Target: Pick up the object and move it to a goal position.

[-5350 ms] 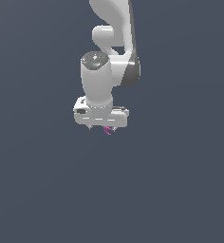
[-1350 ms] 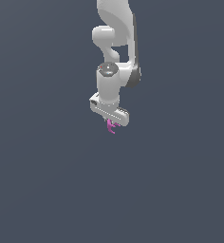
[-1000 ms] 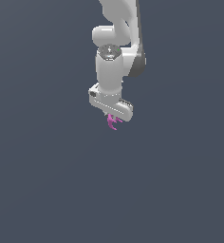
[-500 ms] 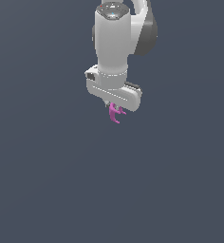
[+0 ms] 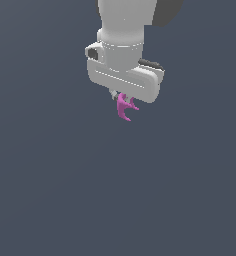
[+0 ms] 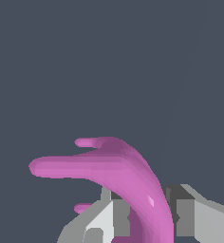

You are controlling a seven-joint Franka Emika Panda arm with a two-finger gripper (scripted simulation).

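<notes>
small magenta-pink claw-pronged object (image 5: 124, 108): plain magenta-pink | gripper (image 5: 121, 96) above it: white body, grey fingers (image 6: 184, 217) | backdrop: flat slate blue-grey

In the exterior view the arm (image 5: 125, 30) comes down from 12 o'clock, and the claw (image 5: 123, 98) sits at its lower end, above the middle of the view. The object (image 5: 124, 108) hangs directly beneath the claw, at its 6 o'clock, with its upper part up between the fingers and its prongs reaching toward 4 and 6 o'clock. In the wrist view the object (image 6: 118, 173) rises out from between the 2 fingers (image 6: 182, 213), 1 pressed on either side of it.
</notes>
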